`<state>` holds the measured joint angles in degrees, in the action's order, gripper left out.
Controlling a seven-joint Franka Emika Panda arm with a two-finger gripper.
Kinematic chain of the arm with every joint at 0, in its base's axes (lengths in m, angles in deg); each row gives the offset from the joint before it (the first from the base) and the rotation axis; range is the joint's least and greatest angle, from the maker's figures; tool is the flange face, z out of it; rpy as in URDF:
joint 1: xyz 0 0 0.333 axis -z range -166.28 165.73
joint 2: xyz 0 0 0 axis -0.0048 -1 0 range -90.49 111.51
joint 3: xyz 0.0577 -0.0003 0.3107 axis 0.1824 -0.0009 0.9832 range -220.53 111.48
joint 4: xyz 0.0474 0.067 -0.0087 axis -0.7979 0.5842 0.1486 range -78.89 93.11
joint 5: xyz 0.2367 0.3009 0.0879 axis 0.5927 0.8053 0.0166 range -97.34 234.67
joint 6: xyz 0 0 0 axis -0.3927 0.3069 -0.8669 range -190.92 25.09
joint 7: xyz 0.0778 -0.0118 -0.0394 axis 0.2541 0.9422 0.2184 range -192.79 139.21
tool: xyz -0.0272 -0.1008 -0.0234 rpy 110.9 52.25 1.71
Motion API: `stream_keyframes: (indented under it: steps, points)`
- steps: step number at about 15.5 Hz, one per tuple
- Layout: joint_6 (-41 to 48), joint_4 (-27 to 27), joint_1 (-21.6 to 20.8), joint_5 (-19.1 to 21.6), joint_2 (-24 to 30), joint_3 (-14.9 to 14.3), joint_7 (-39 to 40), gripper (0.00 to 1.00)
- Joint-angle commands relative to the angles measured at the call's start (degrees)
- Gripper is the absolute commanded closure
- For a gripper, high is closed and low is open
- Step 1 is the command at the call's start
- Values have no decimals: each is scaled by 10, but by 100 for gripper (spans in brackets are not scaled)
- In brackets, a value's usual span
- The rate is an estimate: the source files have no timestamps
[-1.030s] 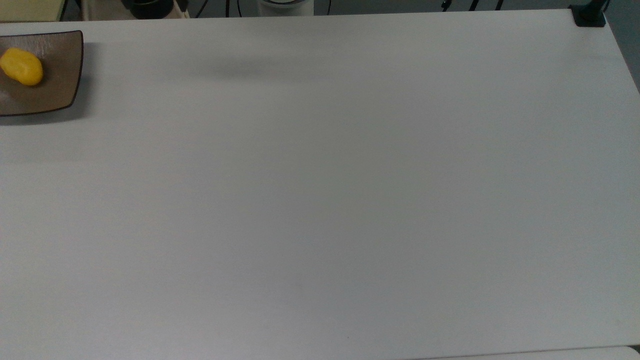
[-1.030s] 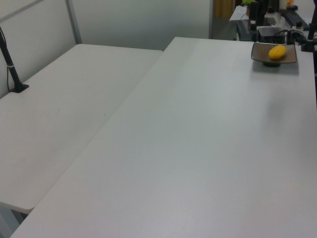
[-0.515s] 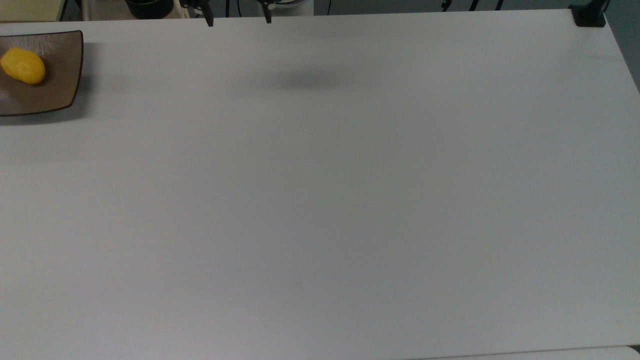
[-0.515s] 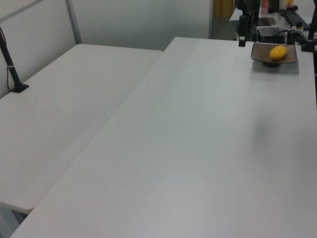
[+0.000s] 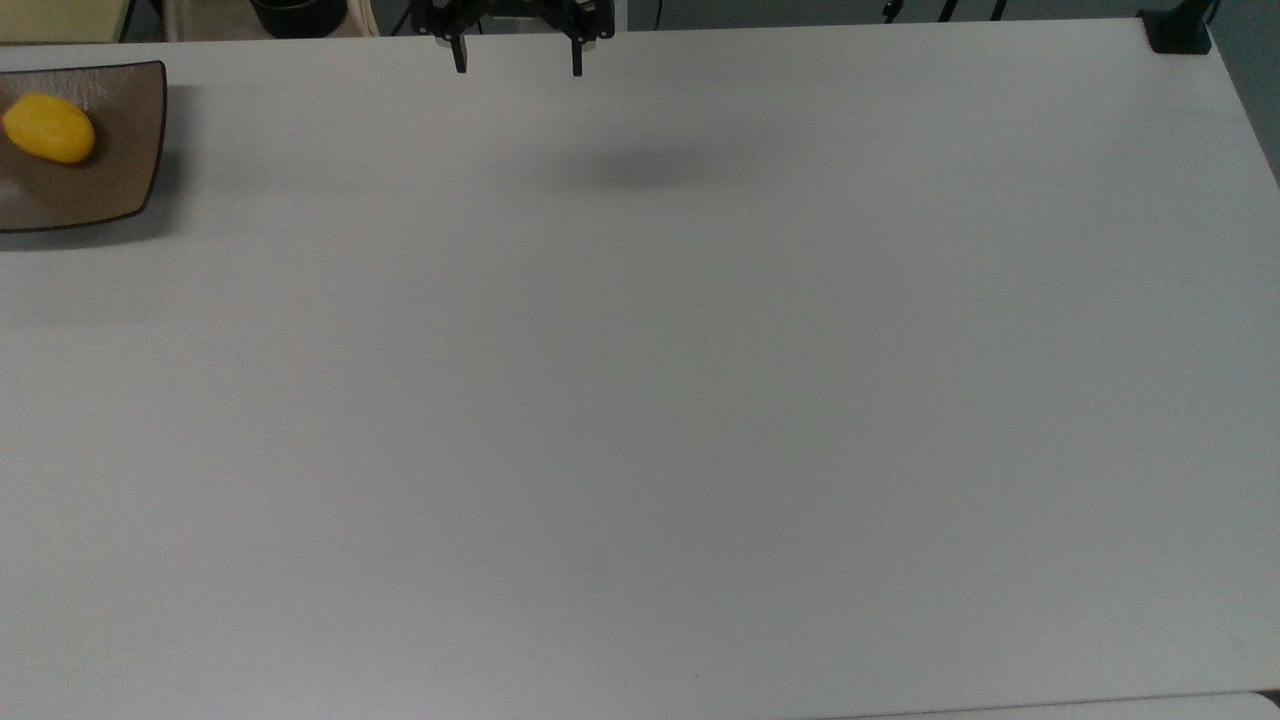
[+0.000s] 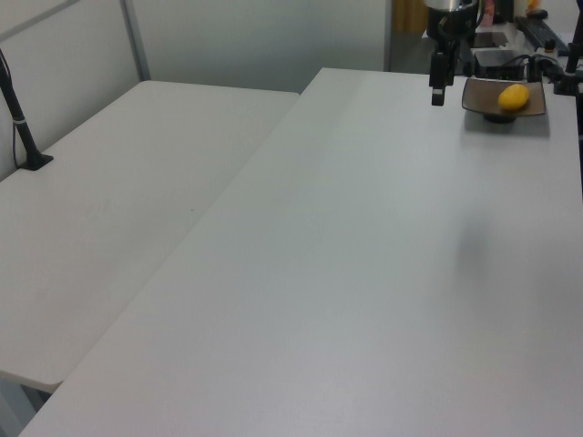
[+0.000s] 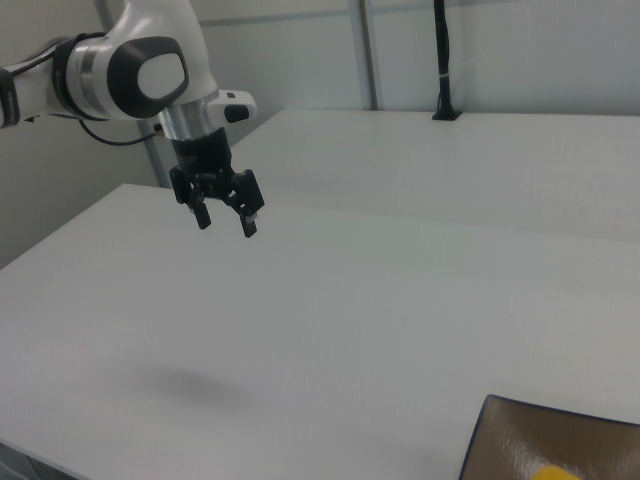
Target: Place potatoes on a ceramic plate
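- The gripper (image 5: 518,62) has come further into the top view, fingers spread and holding nothing.
- The potato (image 5: 48,128) has rolled slightly on the plate (image 5: 120,170).

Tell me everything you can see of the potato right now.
The potato is one small, smooth, bright yellow, egg-shaped lump. It lies on its side inside the ceramic plate, a square, glossy brown dish with a thin dark rim, at the top view's far left edge. Only the plate touches it. The gripper hangs open and empty above the white table, well off to the top view's right of the plate.
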<state>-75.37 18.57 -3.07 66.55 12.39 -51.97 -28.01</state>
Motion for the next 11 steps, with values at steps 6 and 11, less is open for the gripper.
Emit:
stream_keyframes:
  steps: [6,11]
  points:
    - [-11,23,1,26,34,-18,-11,0]
    - [-11,22,-2,38,31,-27,-10,0]
